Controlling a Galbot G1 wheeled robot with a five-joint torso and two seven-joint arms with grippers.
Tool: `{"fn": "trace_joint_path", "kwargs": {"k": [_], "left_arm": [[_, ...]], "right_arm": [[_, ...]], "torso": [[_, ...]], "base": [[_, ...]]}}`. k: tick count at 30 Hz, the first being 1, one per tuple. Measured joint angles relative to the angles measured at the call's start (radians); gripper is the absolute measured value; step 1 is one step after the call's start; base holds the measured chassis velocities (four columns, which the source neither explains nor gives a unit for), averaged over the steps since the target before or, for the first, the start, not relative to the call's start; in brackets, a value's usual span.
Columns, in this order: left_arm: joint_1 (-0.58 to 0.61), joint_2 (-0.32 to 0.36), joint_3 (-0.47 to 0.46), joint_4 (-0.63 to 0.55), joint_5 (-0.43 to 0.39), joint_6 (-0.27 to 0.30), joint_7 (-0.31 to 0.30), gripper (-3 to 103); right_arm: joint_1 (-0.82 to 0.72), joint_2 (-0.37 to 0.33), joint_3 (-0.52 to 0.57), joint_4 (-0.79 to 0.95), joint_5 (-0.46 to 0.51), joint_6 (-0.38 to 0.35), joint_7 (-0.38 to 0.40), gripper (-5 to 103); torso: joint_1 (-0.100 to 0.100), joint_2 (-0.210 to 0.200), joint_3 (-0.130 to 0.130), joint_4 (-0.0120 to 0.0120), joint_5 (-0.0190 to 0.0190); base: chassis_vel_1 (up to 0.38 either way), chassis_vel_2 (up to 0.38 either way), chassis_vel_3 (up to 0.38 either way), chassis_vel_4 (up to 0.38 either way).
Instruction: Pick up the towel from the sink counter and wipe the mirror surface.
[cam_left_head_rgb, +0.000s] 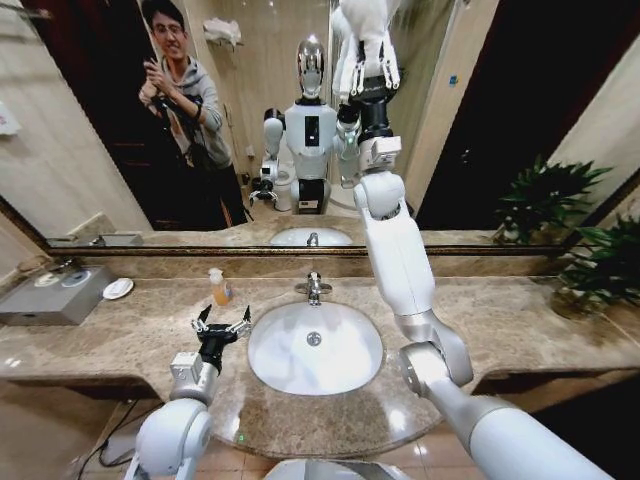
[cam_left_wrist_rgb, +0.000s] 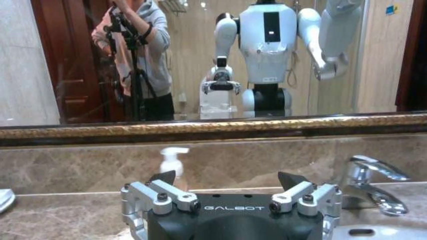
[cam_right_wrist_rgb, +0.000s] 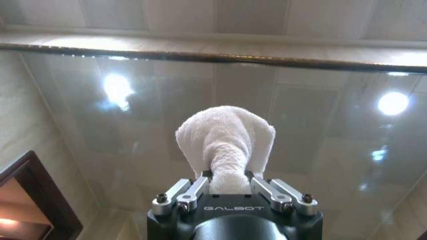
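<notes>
The right gripper (cam_right_wrist_rgb: 229, 184) is clenched on the small white fluffy terry towel (cam_right_wrist_rgb: 225, 140), raised at 12 o'clock against the wide bronze-framed wall mirror (cam_right_wrist_rgb: 320, 130). The left gripper (cam_left_head_rgb: 222, 322) hangs released above the beige-brown marble tabletop (cam_left_head_rgb: 130, 335), at 9 o'clock from the oval white basin (cam_left_head_rgb: 345, 365).
</notes>
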Motion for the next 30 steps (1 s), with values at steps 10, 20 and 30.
{"fn": "trace_joint_path", "kwargs": {"k": [10,20,30], "left_arm": [[0.0,0.0,0.0,0.0,0.0,0.0,0.0,100],[0.0,0.0,-0.001,0.0,0.0,0.0,0.0,100],[0.0,0.0,0.0,0.0,0.0,0.0,0.0,100]], "right_arm": [[0.007,-0.001,-0.021,0.005,0.014,-0.008,0.002,19],[0.101,0.0,-0.015,-0.027,0.002,-0.074,0.09,19],[0.134,-0.001,-0.008,-0.086,-0.038,-0.14,0.114,19]], "torso": [[0.0,0.0,0.0,0.0001,-0.0004],[0.0,0.0,0.0,0.0006,-0.0005],[0.0,0.0,0.0,-0.0003,0.0006]], "base": [[0.214,0.201,-0.204,-0.196],[0.241,0.225,-0.207,-0.217],[-0.015,-0.055,0.003,0.027]]}}
